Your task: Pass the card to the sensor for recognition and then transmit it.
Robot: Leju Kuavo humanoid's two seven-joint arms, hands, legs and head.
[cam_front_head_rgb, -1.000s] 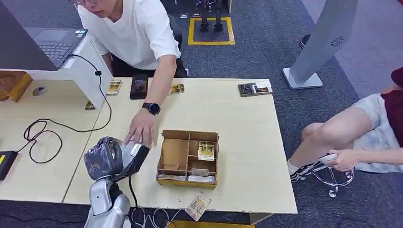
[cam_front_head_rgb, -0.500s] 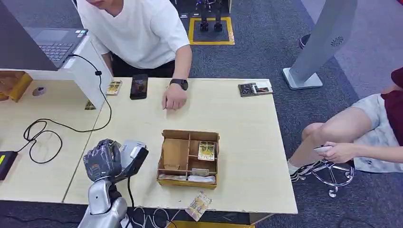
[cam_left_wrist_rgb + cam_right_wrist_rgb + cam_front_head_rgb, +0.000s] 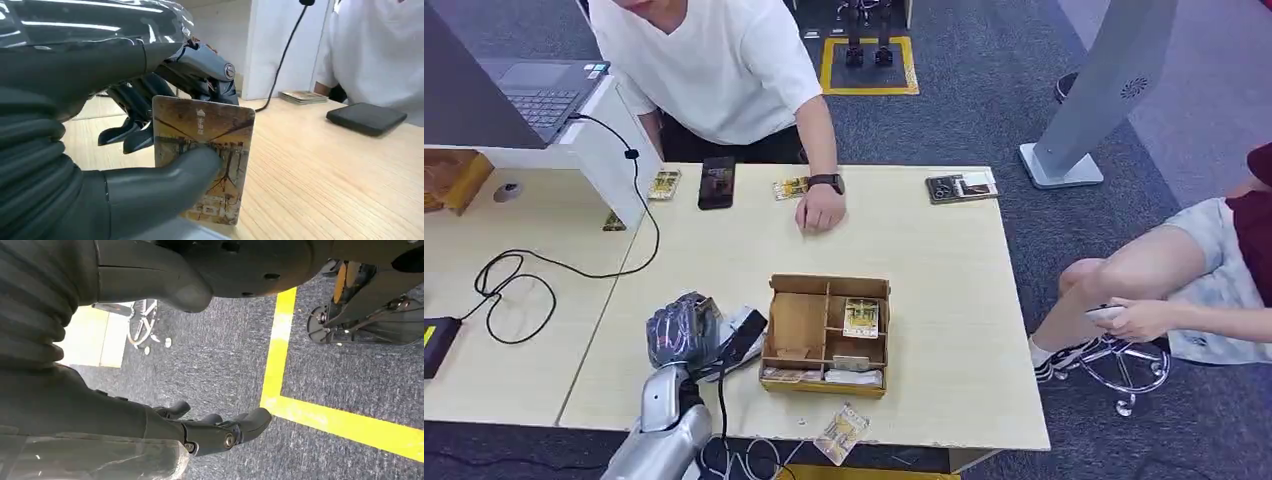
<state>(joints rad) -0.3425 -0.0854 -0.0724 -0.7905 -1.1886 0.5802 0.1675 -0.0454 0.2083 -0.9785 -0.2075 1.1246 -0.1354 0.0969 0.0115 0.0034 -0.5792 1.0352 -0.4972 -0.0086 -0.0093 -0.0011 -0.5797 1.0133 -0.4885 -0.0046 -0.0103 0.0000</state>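
Left hand: your left hand sits at about 7 o'clock on the light wooden table, just beside the left wall of the cardboard tray.
Fingers, left: in the left wrist view the left hand's thumb presses the front of the card and the dark fingers back it from behind, so the card is pinched and held.
Card: the card stands upright in that pinch, printed face toward the wrist camera, its lower edge close over a pale surface.
Sensor: a pale flat device with a dark cable lies right under and beside the hand, at 9 o'clock from the cardboard tray; you may take it for the reader, though I cannot tell for certain.
Right hand: your right hand hangs over grey carpet with a yellow line; its fingers are loosely curled and spread, holding nothing.
Person: a person's hand rests on the table at 12 o'clock, well apart from your hand.
Step in hand: presenting the card to the sensor, by my judgement.
Next move: lower the card flat to the reader's face, hold it steady, then carry it toward 12 o'clock for the handover.
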